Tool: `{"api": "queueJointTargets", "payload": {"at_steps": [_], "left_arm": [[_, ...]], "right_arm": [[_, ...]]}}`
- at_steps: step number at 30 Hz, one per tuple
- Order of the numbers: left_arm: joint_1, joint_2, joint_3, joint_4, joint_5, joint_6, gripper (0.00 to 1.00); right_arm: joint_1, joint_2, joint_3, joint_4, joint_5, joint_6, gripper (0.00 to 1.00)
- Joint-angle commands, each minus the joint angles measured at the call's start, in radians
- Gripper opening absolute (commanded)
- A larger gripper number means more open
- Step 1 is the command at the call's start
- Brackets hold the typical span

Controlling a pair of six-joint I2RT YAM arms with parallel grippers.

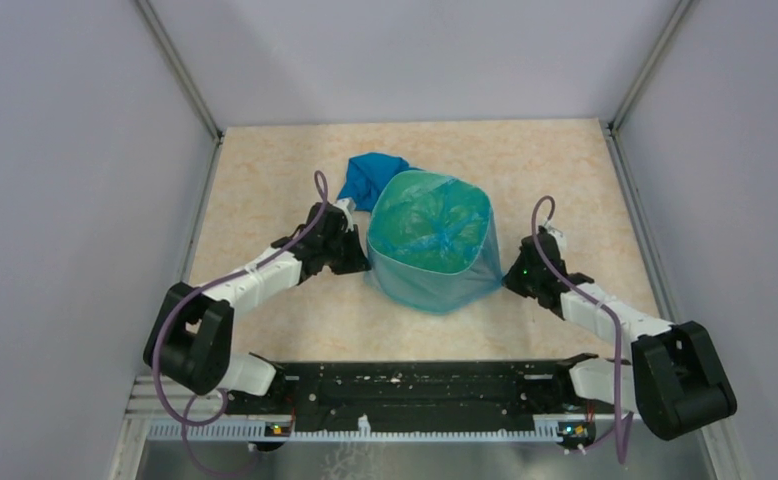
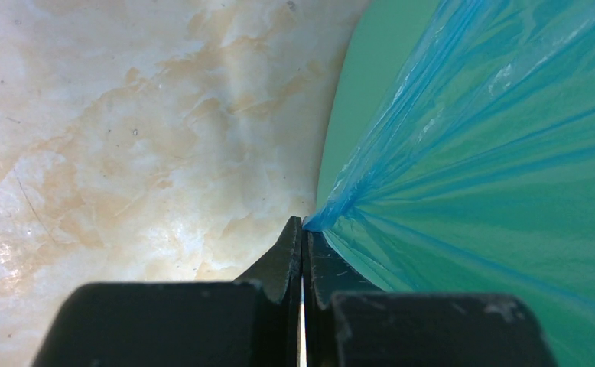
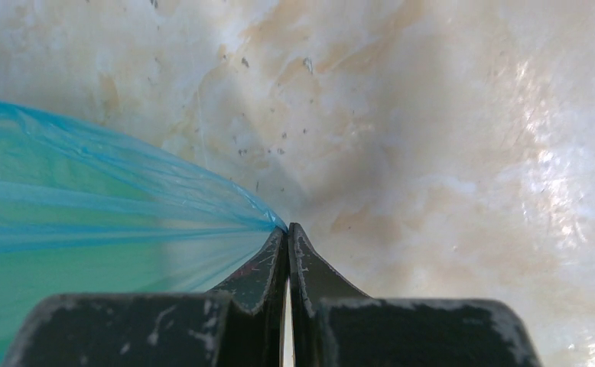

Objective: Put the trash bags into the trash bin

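Observation:
The mint-green trash bin [image 1: 401, 184] stands mid-table, and a translucent light-blue trash bag [image 1: 435, 292] lines its inside and is pulled down over its outer walls. My left gripper [image 1: 362, 263] is at the bin's left side. In the left wrist view this gripper [image 2: 304, 222] is shut on a pinch of the bag [image 2: 470, 153], which is drawn taut, beside the bare bin wall [image 2: 371, 69]. My right gripper [image 1: 511, 279] is at the bin's right side. In the right wrist view it [image 3: 287, 228] is likewise shut on the stretched bag [image 3: 88, 199].
A crumpled darker-blue bundle [image 1: 370, 176] lies against the bin's far left corner. The marbled beige tabletop [image 1: 265, 180] is fenced by grey walls on the left, back and right. The black base rail [image 1: 415, 395] runs along the near edge.

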Motion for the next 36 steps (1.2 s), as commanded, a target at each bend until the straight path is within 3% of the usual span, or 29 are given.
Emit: {"api": "queueJointTargets", "payload": {"at_steps": [1,10,13,15,17,27,36], "left_arm": [[0.008,0.020,0.038,-0.015,-0.038,0.022,0.00],[0.012,0.027,0.036,-0.022,-0.018,0.029,0.00],[0.012,0.022,0.042,-0.025,-0.008,0.033,0.00],[0.012,0.020,0.048,-0.030,0.001,0.035,0.05],[0.012,0.012,0.051,-0.034,0.004,0.037,0.09],[0.012,-0.057,0.068,-0.076,-0.018,0.055,0.31],[0.012,-0.112,0.072,-0.117,-0.035,0.077,0.39]], "right_arm": [[0.005,0.040,0.072,-0.055,0.141,-0.069,0.00],[-0.005,0.020,0.114,-0.131,0.131,-0.087,0.01],[-0.007,-0.020,0.149,-0.184,0.132,-0.103,0.21],[-0.008,-0.051,0.172,-0.223,0.140,-0.110,0.40],[-0.010,-0.080,0.198,-0.263,0.146,-0.118,0.46],[-0.011,-0.164,0.498,-0.512,0.118,-0.214,0.51],[0.022,-0.135,0.813,-0.684,0.091,-0.254,0.53]]}}
